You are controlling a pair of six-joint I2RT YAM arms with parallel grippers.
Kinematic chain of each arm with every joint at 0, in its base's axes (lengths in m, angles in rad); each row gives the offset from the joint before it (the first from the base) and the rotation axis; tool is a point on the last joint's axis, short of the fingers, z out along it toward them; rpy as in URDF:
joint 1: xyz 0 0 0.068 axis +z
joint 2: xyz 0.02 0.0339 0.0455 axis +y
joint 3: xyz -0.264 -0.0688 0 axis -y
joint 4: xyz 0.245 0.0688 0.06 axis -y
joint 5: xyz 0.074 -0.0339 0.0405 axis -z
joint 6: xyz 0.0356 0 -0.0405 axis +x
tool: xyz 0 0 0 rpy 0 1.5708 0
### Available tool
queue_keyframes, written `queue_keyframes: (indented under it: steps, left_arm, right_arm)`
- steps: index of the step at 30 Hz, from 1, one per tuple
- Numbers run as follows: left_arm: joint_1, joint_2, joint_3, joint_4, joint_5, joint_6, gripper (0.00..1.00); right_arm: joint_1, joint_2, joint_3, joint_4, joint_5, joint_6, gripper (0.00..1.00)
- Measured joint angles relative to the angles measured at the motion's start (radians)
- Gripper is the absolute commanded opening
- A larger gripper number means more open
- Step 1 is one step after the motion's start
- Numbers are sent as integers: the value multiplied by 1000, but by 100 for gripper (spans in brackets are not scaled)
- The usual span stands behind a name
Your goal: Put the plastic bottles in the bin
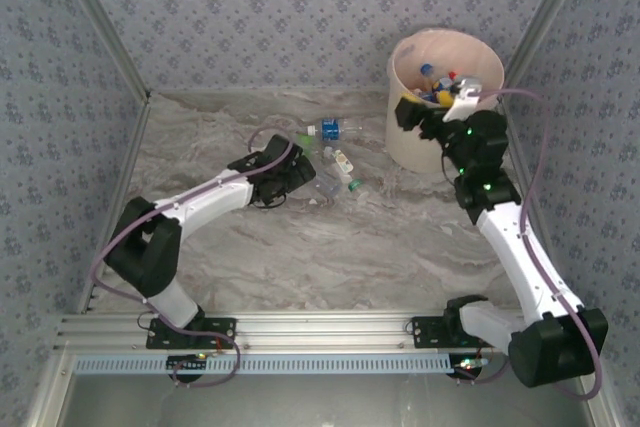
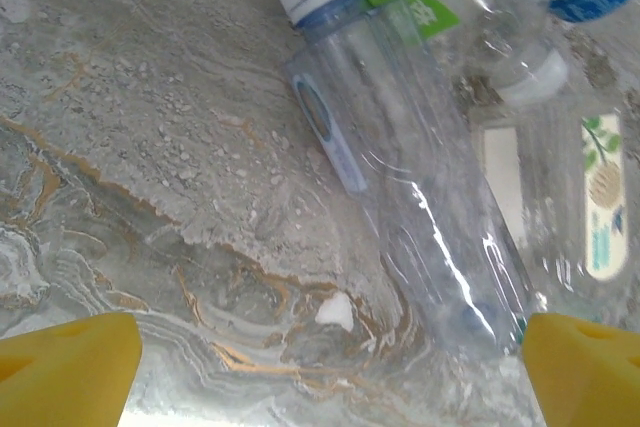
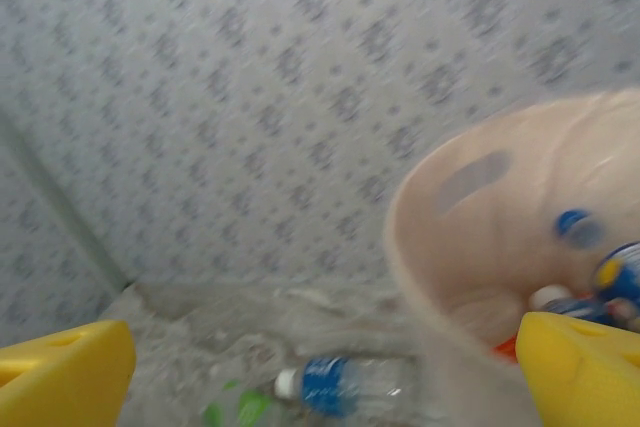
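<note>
Plastic bottles [image 1: 340, 160] lie scattered just left of the bin [image 1: 410, 142]; several already inside. Left gripper [image 2: 330, 372] spread wide over 1 clear bottle [image 2: 420, 217]. Next, I judge: centre, lower, close. Right gripper [image 3: 320, 372] spread, empty, at bin rim.

glossy clear plastic bottles [image 2: 420, 197] lie on a matt, marble-veined table [image 2: 150, 147]; smooth plastic bin [image 1: 405, 137].

One cream-white bin [image 1: 412, 143], two robot arms [image 1: 205, 197], and about five plastic bottles [image 1: 343, 159] lying on the marbled worktop [image 1: 300, 247], one a blue-labelled bottle [image 1: 330, 130]; the bottles heaped inside the bin [image 1: 437, 82] are too overlapped to count.
</note>
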Motion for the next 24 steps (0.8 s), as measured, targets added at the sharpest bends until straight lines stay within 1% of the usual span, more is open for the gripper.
queue_keyframes:
  steps: [3,6,8,14,20,24]
  left_arm:
    - [6,75,65,-18,-17,-32,98]
    - [10,145,131,-33,-45,-59,98]
    - [14,175,159,-34,-60,-75,98]
    - [44,272,233,-22,-75,-116,91]
    - [66,375,283,21,-69,-141,78]
    - [71,425,312,19,-57,-133,63]
  right_arm:
    - [76,-50,-51,-41,18,5,100]
    - [122,-100,-114,-64,33,35,100]
    - [147,-122,-161,-79,39,57,100]
    - [196,-132,-248,-145,89,101,100]
    - [209,-144,-248,-169,128,103,100]
    - [220,-145,-242,-195,143,94,100]
